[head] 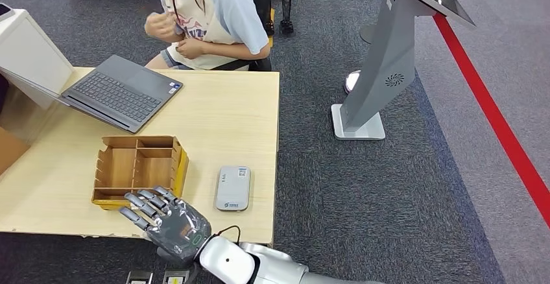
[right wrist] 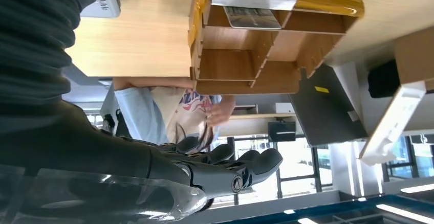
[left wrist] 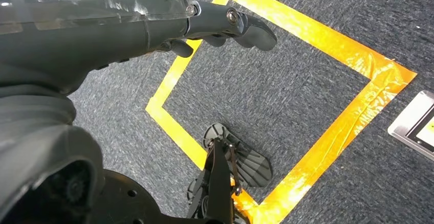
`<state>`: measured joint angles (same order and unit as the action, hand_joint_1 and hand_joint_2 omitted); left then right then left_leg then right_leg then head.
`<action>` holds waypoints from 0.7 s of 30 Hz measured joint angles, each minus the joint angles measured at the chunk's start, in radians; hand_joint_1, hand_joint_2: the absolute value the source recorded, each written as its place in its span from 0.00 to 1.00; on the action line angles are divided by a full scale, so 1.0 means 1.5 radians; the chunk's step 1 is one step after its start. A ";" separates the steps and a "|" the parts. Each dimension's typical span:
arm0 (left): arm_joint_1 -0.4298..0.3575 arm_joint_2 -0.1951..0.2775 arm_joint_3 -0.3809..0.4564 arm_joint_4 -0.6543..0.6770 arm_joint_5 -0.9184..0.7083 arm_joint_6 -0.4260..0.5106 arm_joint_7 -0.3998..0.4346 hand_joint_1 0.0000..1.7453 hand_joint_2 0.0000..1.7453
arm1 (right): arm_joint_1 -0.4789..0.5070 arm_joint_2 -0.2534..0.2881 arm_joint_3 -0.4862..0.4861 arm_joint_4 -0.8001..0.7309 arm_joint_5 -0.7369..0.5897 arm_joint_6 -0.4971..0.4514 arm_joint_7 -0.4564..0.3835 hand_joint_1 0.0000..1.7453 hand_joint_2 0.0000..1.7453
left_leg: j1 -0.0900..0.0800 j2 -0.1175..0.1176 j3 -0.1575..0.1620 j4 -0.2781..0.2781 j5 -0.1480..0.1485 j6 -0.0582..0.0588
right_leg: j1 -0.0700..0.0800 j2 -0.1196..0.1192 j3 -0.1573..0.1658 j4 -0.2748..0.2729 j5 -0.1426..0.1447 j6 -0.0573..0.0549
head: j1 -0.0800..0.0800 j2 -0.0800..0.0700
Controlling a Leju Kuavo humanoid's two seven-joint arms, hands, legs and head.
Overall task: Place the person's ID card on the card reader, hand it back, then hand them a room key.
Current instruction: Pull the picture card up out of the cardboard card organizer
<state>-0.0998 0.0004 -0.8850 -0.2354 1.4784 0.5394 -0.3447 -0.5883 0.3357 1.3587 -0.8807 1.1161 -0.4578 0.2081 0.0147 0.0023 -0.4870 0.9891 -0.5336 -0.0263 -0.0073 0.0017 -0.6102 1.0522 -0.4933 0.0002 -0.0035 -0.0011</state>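
Right hand (head: 170, 219), fingers spread and empty, at the desk's (head: 220, 112) near edge beside the wooden organiser (head: 138, 168); card reader (head: 233, 187) just right; ID card with the person (head: 207, 18), so reach palm-up toward the far edge.

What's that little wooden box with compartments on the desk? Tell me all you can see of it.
The wooden organizer box is an open-topped tray of light brown wood, split by slotted dividers into several compartments. Yellow tape wraps its near edge and right side. It sits flat on the pale desk, between the laptop and the desk's near edge, left of the grey card reader. The right wrist view shows a card in one compartment. The right hand hovers just before it.
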 joint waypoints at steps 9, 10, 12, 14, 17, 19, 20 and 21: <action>0.000 0.000 -0.002 0.000 -0.012 0.000 0.000 0.00 0.00 | -0.047 0.005 0.026 0.046 -0.002 0.035 0.031 0.00 1.00 | 0.000 0.000 0.000 0.000 0.000 0.000 | 0.000 0.000 0.000 0.000 0.000 0.000 | 0.000 0.000; 0.000 0.000 -0.002 0.000 -0.014 -0.001 0.000 0.00 0.00 | -0.052 0.005 0.028 0.050 -0.004 0.040 0.036 0.00 1.00 | 0.000 0.000 0.000 0.000 0.000 0.000 | 0.000 0.000 0.000 0.000 0.000 0.000 | 0.000 0.000; 0.000 0.000 -0.002 0.000 -0.018 -0.002 0.000 0.00 0.00 | -0.059 0.006 0.032 0.057 -0.008 0.048 0.044 0.00 1.00 | 0.000 0.000 0.000 0.000 0.000 0.000 | 0.000 0.000 0.000 0.000 0.000 0.000 | 0.000 0.000; 0.000 0.000 -0.002 0.000 -0.021 -0.003 0.000 0.00 0.00 | -0.064 0.006 0.035 0.063 -0.011 0.055 0.051 0.00 1.00 | 0.000 0.000 0.000 0.000 0.000 0.000 | 0.000 0.000 0.000 0.000 0.000 0.000 | 0.000 0.000; 0.000 0.000 -0.003 0.000 -0.023 -0.005 0.003 0.00 0.00 | -0.068 0.006 0.037 0.074 -0.016 0.072 0.060 0.00 1.00 | 0.000 0.000 0.000 0.000 0.000 0.000 | 0.000 0.000 0.000 0.000 0.000 0.000 | 0.000 0.000; 0.000 0.000 -0.005 0.000 -0.023 -0.007 0.005 0.00 0.00 | -0.070 0.007 0.038 0.080 -0.018 0.087 0.066 0.00 1.00 | 0.000 0.000 0.000 0.000 0.000 0.000 | 0.000 0.000 0.000 0.000 0.000 0.000 | 0.000 0.000; 0.000 0.000 -0.006 0.000 -0.023 -0.007 0.005 0.00 0.00 | -0.071 0.007 0.039 0.082 -0.018 0.095 0.069 0.00 1.00 | 0.000 0.000 0.000 0.000 0.000 0.000 | 0.000 0.000 0.000 0.000 0.000 0.000 | 0.000 0.000; 0.000 0.000 -0.006 0.000 -0.023 -0.008 0.006 0.00 0.00 | -0.072 0.007 0.041 0.085 -0.018 0.103 0.072 0.00 1.00 | 0.000 0.000 0.000 0.000 0.000 0.000 | 0.000 0.000 0.000 0.000 0.000 0.000 | 0.000 0.000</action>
<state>-0.0999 0.0008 -0.8947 -0.2354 1.4439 0.5281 -0.3359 -0.6960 0.3457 1.4203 -0.7538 1.0887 -0.3026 0.3166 0.0147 0.0023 -0.4868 0.9892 -0.5336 -0.0263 -0.0072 0.0018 -0.6102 1.0522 -0.4932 0.0001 -0.0034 -0.0011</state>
